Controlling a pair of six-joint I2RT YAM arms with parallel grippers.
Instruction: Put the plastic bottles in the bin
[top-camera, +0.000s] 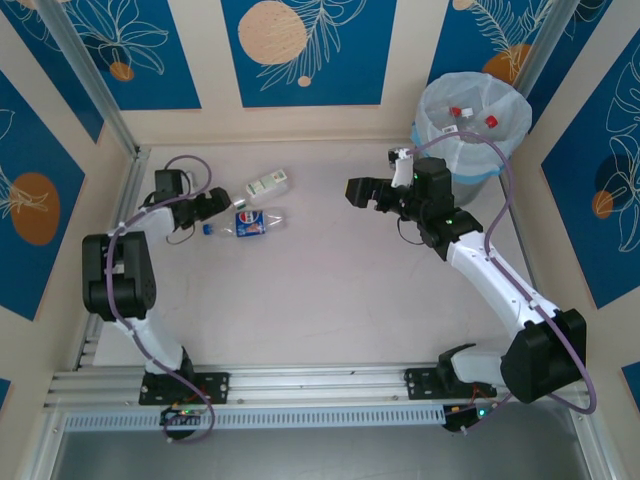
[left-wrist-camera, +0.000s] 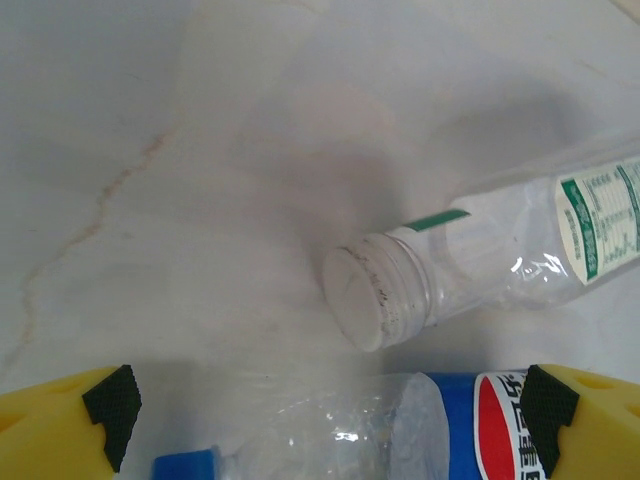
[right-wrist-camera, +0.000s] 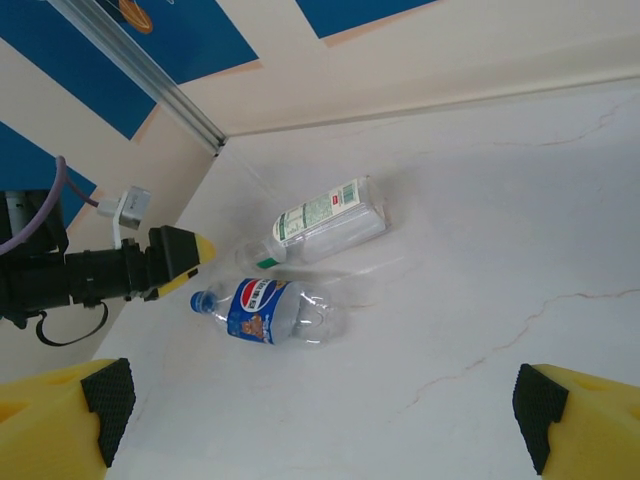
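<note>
Your left claw (left-wrist-camera: 330, 408) is spread wide and grips nothing. It sits low over the table (top-camera: 330, 290), and the blue bottle (top-camera: 250, 222) lies on its side between the two pads. From the wrist view, the blue cap is nearer the left pad and the label runs up close to the right pad; you cannot tell whether either pad touches the plastic. The green bottle (top-camera: 268, 184) lies on its side just beyond, with its white cap turned toward the claw and close beside the blue bottle. Your right claw (right-wrist-camera: 320, 405) is also wide open and empty. It hangs over bare table, well apart from both bottles and near the bin (top-camera: 428, 135). The bin stands in the far right corner, and two red caps (top-camera: 455, 112) show inside its bag.
</note>
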